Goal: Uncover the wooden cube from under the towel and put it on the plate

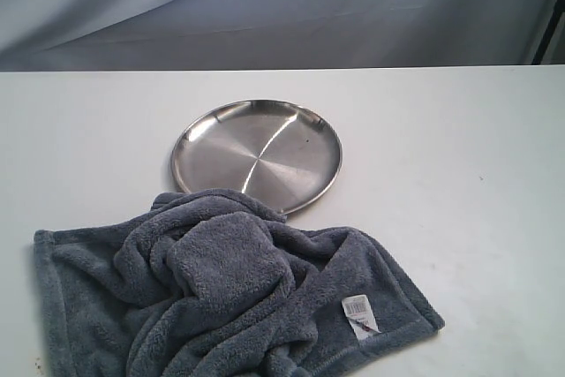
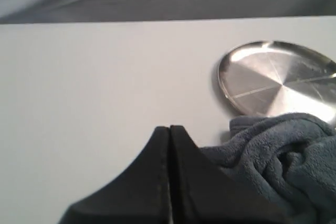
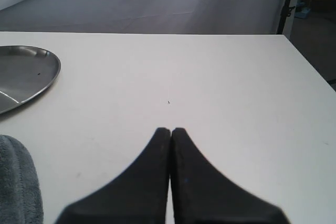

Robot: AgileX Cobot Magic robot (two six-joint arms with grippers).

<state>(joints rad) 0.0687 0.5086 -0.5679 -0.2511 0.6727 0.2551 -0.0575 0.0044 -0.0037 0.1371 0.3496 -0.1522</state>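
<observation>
Our left gripper (image 2: 169, 128) and right gripper (image 3: 170, 129) both sat pinched together on nothing, uncovering not begun, so we reckoned the left should open and peel the towel (image 1: 229, 306) beside it off the hidden wooden cube, plate (image 1: 256, 154) just beyond.

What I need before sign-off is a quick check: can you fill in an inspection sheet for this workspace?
Surface: white table, a few tiny specks.
Job's things: fluffy blue-grey fleece towel bunched, with a boxy bulge in it, reaching the rim of the empty round stainless-steel plate; wooden cube not visible.
Clutter: nothing seen.
Grippers: left tool and right tool both shut, empty, over the table.
Cables: nothing seen.
Surroundings: grey cloth backdrop; dark post beyond the table's right end.
</observation>
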